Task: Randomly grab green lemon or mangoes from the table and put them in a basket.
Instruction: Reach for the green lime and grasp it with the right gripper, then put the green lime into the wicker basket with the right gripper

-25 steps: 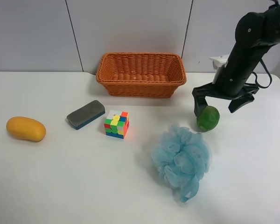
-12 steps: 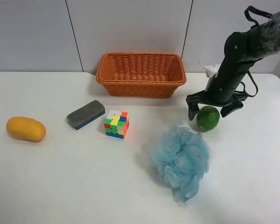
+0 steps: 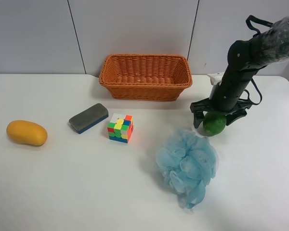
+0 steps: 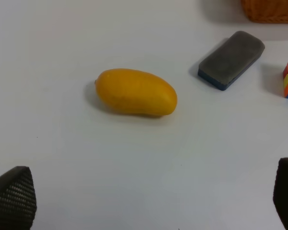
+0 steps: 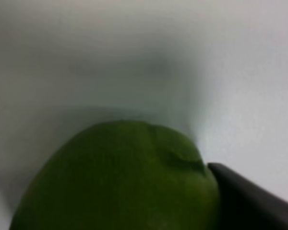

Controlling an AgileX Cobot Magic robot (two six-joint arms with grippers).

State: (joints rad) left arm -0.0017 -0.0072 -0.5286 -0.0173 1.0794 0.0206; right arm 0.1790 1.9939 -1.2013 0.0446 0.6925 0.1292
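Lemon (image 3: 215, 126), round and green, sat on the table (image 3: 86, 183) near one short end of the basket (image 3: 145, 77). My right gripper (image 3: 214, 121) was down over it, jaws wide on both sides. One finger (image 5: 252, 206) maybe touched it, but that close view was blurry. My left gripper (image 4: 149, 196) had wide jaws too, above the mango (image 4: 136, 92), far from the basket.

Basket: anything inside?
Nothing shows inside the basket: only bare weave on its far wall and floor. Its near wall covers the front strip of floor, so that part is unseen.
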